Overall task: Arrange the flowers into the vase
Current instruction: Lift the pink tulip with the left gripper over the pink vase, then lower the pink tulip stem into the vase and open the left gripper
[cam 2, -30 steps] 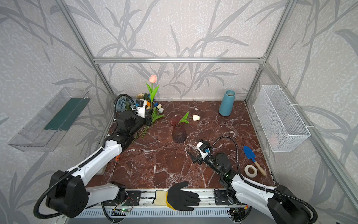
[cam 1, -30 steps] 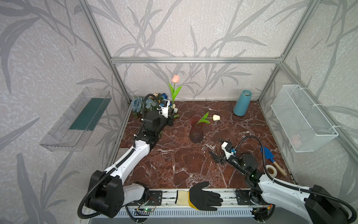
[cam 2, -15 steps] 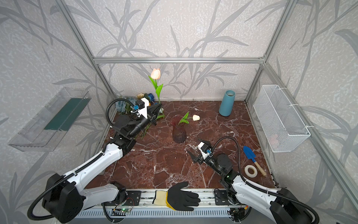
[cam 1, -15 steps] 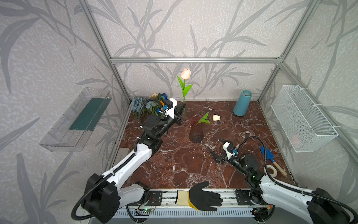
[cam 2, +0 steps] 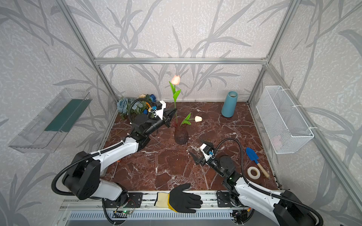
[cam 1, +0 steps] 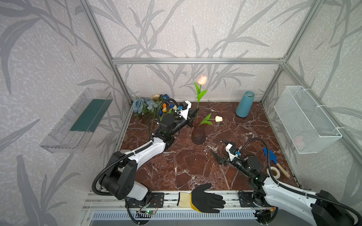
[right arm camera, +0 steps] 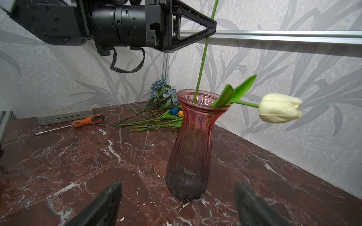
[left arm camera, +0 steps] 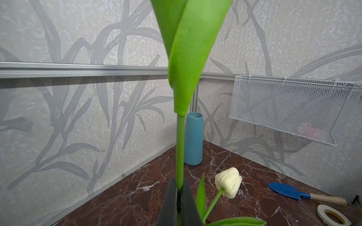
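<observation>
our left gripper (cam 1: 193,115) is clamped on the stem of the pink tulip (cam 1: 202,80). the tulip stands almost upright, with its lower end inside the mouth of the vase (cam 1: 198,133). the white tulip (cam 1: 218,118) already sits in the vase and leans out over the rim, away from that gripper. our right gripper (cam 1: 220,149) hangs low over the table (cam 1: 176,166), jaws spread wide with nothing between them. it is near the vase on the front side but apart from it.

the other flowers (cam 1: 148,107) lie heaped in the back left corner, behind our left arm. the right wrist view shows a screwdriver (right arm camera: 88,120) and a grey block (right arm camera: 64,115) by the left wall, both largely hidden by that arm in the top views. the left wrist view shows the fingers (left arm camera: 170,201) tight on the green stem.

a blue cylinder (cam 1: 244,104) stands at the back edge. a trowel (cam 1: 271,156) and tape (cam 1: 273,172) lie along the right edge under the basket (cam 1: 305,119). a glove (cam 1: 205,198) lies on the front rail. bare marble lies between the vase and that rail.
</observation>
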Controlling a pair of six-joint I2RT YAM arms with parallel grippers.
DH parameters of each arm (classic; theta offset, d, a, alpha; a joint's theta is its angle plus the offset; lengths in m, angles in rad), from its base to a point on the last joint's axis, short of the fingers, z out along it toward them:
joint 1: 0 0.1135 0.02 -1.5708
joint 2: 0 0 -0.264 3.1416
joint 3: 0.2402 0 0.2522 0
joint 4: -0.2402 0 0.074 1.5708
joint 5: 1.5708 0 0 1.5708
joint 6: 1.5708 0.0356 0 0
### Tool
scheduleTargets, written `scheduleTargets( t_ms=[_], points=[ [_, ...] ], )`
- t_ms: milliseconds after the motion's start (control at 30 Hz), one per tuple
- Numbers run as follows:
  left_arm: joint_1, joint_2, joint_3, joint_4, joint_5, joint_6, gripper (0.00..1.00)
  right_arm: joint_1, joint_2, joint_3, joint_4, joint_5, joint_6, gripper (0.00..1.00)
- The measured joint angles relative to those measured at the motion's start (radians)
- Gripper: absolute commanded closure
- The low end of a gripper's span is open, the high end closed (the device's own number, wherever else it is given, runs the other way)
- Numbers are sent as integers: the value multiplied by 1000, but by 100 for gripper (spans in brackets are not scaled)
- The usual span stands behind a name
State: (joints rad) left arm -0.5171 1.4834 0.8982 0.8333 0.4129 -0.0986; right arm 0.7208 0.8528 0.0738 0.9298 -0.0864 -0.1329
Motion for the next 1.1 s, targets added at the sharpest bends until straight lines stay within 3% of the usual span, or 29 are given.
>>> scheduleTargets(
  t_ms=[300,867,1100],
  points=[
    [-14,47,-24,18,12,-21,100,0,26,0,0,0,0,10],
    [-65,47,-35,-161,0,55,100,0,48,0,1,-1,-1,10],
    [-70,48,-35,-174,-19,72,84,0,48,0,1,-1,-1,10]
  ],
)
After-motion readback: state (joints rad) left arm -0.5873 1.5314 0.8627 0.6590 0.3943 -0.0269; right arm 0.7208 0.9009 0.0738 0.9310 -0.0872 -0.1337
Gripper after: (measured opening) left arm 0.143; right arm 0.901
